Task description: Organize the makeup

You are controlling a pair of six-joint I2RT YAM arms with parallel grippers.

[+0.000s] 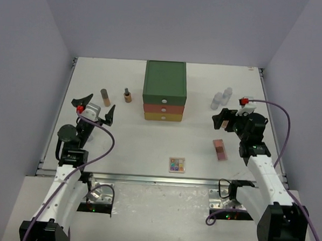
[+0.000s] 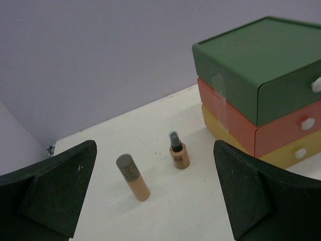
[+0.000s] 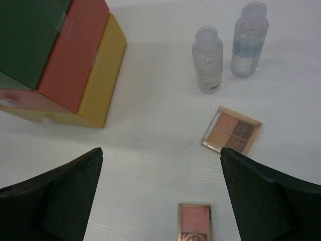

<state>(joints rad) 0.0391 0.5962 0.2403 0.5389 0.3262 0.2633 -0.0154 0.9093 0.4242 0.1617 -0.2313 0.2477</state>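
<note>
found makeup (image 1: 219, 149) loose round the box (image 1: 164, 83), none stowed: tubes (image 1: 105, 97) upright at its 9 o'clock, bottles (image 1: 221, 98) at 3, compacts (image 3: 231, 129) at 5, palette (image 1: 176, 164) at 6. saw drawers (image 1: 172, 108) shut, so likely to need opening first. saw left gripper (image 1: 96, 107) spread wide and empty, facing the tubes; right gripper (image 3: 159, 165) likewise apart, above the compacts, seemingly poised to pick.

place: looks like a robotics lab test cell | shows it: bare white table (image 1: 132, 146) walled by plain grey panels (image 1: 46, 49) | left arm (image 1: 57, 188) and right arm (image 1: 266, 174) bolted on metal base plates (image 1: 94, 200) at the near edge
</note>
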